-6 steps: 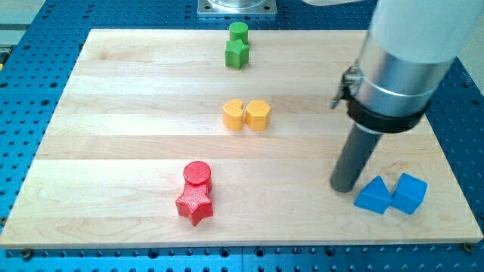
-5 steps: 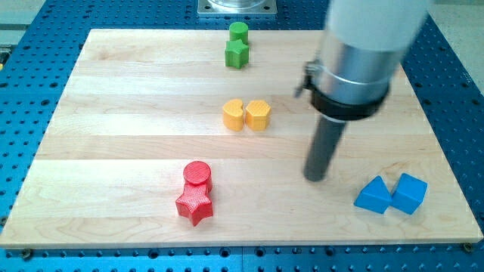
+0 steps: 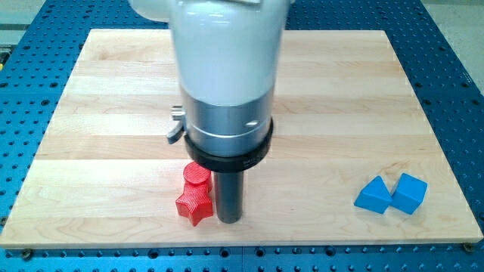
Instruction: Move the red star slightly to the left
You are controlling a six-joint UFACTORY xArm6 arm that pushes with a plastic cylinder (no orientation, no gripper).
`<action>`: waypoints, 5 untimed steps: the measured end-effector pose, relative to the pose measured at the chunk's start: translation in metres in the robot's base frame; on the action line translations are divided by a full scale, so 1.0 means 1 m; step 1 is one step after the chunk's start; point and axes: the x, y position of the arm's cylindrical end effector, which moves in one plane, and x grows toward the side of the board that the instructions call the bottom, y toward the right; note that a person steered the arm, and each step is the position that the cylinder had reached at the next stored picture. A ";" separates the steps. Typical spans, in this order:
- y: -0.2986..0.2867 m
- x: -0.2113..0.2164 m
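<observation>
The red star [image 3: 193, 205] lies near the bottom edge of the wooden board [image 3: 91, 113], left of centre. A red cylinder [image 3: 196, 176] touches its top side. My tip [image 3: 228, 219] is down on the board just to the right of the red star, at or almost at its right edge. The rod and the arm's wide body rise above it and hide the middle of the board.
A blue triangular block [image 3: 373, 196] and a blue cube [image 3: 409, 193] sit together at the bottom right. The yellow and green blocks are hidden behind the arm. Blue perforated table surrounds the board.
My tip has swept from the right side, near the blue blocks, leftward and down to the red star's right side. The red star and cylinder have not visibly shifted.
</observation>
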 end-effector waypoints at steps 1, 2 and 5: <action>-0.012 0.000; -0.017 0.008; 0.025 0.019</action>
